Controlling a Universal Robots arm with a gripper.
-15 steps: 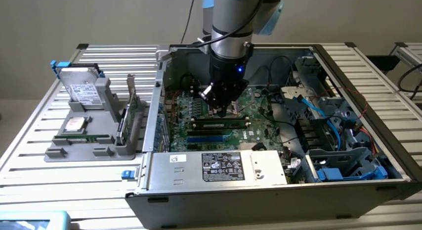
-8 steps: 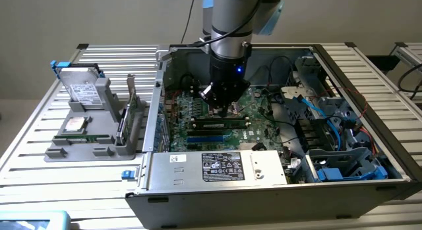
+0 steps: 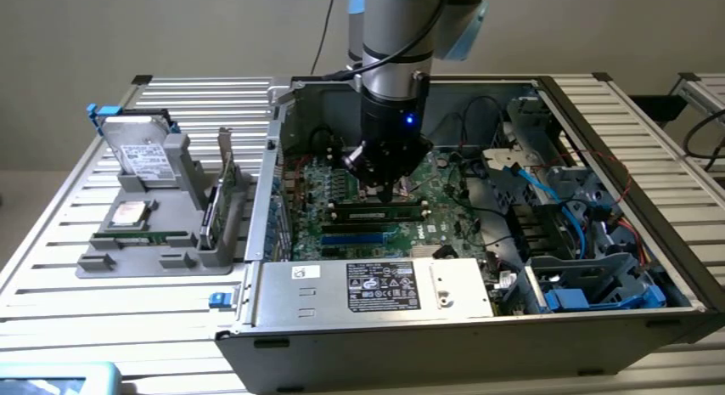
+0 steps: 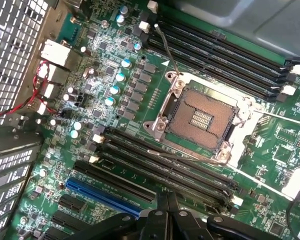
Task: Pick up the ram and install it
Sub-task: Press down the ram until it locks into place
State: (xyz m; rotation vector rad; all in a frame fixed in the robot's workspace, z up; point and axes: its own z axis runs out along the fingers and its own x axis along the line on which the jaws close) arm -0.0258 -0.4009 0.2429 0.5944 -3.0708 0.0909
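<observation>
Evidently the long, flat green circuit-board ram stick (image 3: 379, 213) lies along the black plastic motherboard slots (image 4: 165, 165) mid-case, just under my narrowed, empty black claw (image 3: 385, 189) — light, stiff, fragile; I'd pinch its long edges.

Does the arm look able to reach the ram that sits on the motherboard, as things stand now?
Probably yes. The case is open on its upper side, and the end effector hangs just over the ram with nothing between them; the loose cables lie off toward the exterior view's right.
</observation>
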